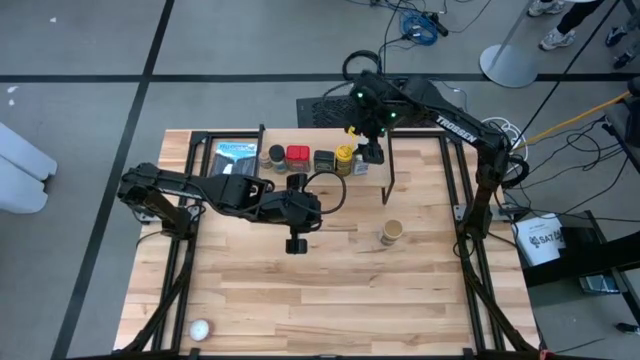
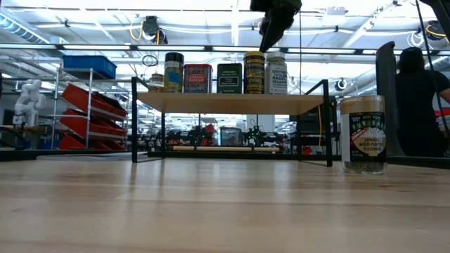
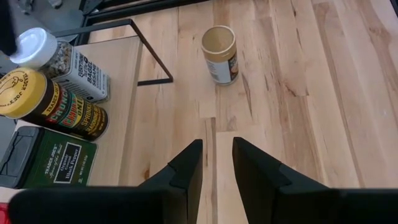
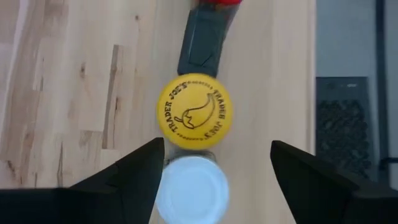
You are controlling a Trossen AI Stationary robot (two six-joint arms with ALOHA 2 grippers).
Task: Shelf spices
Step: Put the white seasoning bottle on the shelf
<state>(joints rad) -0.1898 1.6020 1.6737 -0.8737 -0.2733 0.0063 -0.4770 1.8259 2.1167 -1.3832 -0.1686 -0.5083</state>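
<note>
- Spices on the shelf [image 2: 232,102] number six; the tan-lidded jar [image 1: 391,232] alone stands upright on the desk [image 1: 350,300], off the shelf's end.
- Left gripper [image 3: 216,163], jaws narrow and empty, points toward that jar, which lies ahead and well apart.
- Right gripper [image 4: 214,167], jaws wide and holding nothing, hangs straddling the white-lidded jar [image 4: 189,190] on the shelf.
- Judging by the high view, the left is somewhat nearer.
</note>
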